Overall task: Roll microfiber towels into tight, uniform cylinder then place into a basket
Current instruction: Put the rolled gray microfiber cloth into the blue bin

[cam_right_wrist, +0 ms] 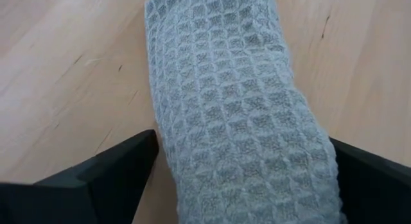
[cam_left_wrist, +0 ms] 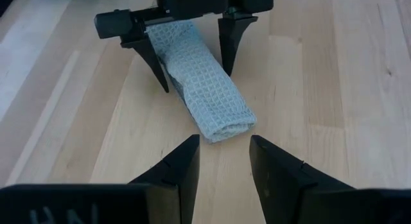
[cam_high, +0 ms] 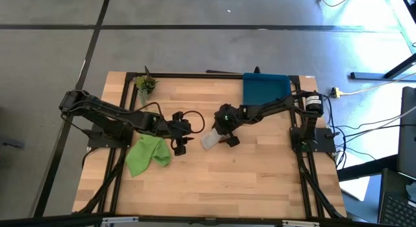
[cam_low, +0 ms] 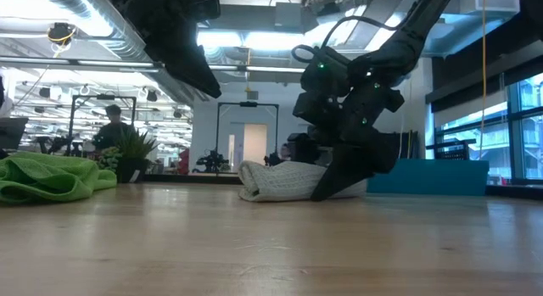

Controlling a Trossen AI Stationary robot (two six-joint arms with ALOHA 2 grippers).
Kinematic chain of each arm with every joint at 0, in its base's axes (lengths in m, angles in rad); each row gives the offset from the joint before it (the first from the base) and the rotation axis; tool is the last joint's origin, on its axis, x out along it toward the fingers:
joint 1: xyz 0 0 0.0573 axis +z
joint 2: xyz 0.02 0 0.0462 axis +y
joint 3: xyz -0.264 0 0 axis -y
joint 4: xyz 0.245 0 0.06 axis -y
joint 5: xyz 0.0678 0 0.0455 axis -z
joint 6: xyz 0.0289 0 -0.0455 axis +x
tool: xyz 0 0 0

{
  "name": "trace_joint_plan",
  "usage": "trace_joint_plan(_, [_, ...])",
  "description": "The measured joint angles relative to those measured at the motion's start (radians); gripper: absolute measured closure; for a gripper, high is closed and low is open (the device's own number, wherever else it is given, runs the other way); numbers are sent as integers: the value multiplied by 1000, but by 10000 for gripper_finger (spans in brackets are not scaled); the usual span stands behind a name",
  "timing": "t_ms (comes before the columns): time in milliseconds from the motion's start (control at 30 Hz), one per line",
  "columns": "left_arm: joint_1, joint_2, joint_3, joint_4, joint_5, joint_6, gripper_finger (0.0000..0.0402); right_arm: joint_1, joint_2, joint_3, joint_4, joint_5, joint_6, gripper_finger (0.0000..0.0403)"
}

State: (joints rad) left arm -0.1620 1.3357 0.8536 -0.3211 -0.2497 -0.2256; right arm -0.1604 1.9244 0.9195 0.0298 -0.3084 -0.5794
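Observation:
The light grey towel (cam_high: pixel 211 141) lies rolled into a short cylinder on the table's middle; it also shows in the low view (cam_low: pixel 284 179) and the left wrist view (cam_left_wrist: pixel 205 89). My right gripper (cam_high: pixel 227 137) is open, pointing down, with one finger on each long side of the roll's right end (cam_right_wrist: pixel 237 121). My left gripper (cam_left_wrist: pixel 221 160) is open and empty, well above the table, just left of the roll's free end (cam_left_wrist: pixel 225 129). The lime green towel (cam_high: pixel 148 154) lies crumpled at the front left. The dark-blue basket (cam_high: pixel 265 88) stands at the far right. My right gripper has its fingers (cam_left_wrist: pixel 154 63) on the two long sides of the grey roll, coming from above and lying across it. The roll rests on the table. I cannot tell whether the fingers touch the cloth or only stand beside it.
A small potted plant (cam_high: pixel 145 84) stands at the far left corner. Bare wood lies along the near half of the table (cam_high: pixel 221 188). In the low view a person (cam_low: pixel 110 126) shows far back in the room.

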Motion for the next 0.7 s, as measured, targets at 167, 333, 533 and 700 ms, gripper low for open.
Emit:
trace_joint_plan(167, [0, 0, 0, 0, 0, 0, 276, 1, 0, -2, -7, -3, 29, 57])
trace_joint_plan(333, [0, 0, 0, 0, 0, 0, 276, 3, 0, -3, -16, -10, 75, 155])
trace_joint_plan(533, [0, 0, 0, 0, 0, 0, 276, 3, 1, -2, -17, -7, 75, 292])
trace_joint_plan(700, [0, 0, 0, 0, 0, 0, 276, 2, 1, -2, -16, -3, 83, 357])
